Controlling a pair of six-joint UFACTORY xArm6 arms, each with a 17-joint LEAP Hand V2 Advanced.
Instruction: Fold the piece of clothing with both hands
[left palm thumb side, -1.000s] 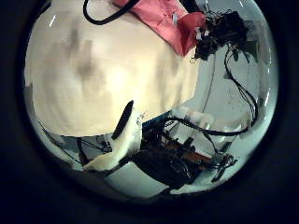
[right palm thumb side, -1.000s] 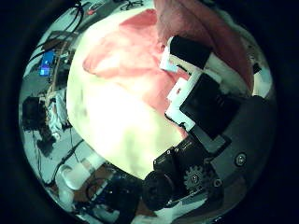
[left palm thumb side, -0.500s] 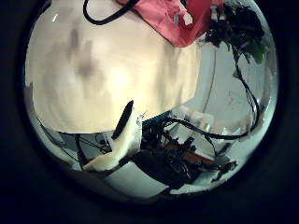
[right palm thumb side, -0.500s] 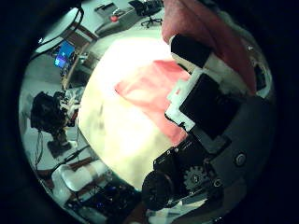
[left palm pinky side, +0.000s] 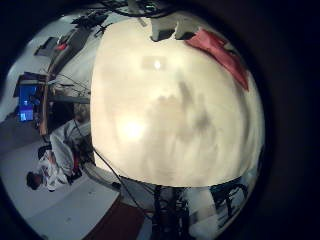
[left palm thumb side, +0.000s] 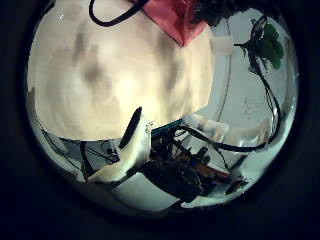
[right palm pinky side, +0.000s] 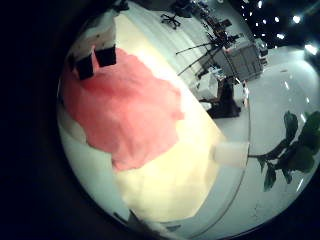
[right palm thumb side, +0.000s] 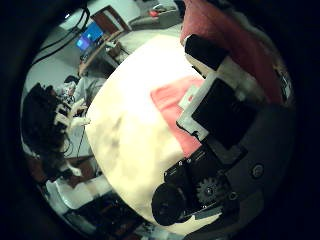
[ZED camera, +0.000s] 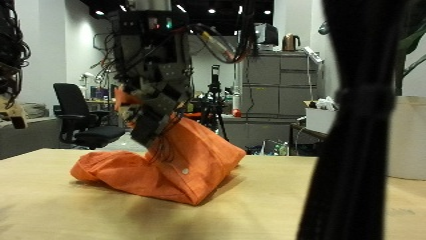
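An orange garment (ZED camera: 173, 160) lies bunched on the pale wooden table (ZED camera: 80, 215). A hand (ZED camera: 153, 95) hanging from above has its fingers curled into the garment's upper part and holds it up, while the rest sags onto the table. In the right thumb side view, cloth (right palm thumb side: 230, 30) sits right by my right hand's fingers (right palm thumb side: 220, 110), and more of the garment (right palm thumb side: 175, 100) lies on the table below. My left hand looks down on the table (left palm pinky side: 170, 120) from some height, with the garment (left palm pinky side: 222, 52) at its far edge. Two fingertips and the thumb of it show.
A dark upright shape (ZED camera: 360, 130) stands close to the outside camera and hides part of the table. Behind the table are an office chair (ZED camera: 77, 115) and a grey cabinet (ZED camera: 273, 85). A plant (right palm pinky side: 295, 150) stands beyond the table's edge.
The right palm view now shows more bare table and less cloth, so that hand has moved. In the left palm view the garment has slid further towards the picture's edge.
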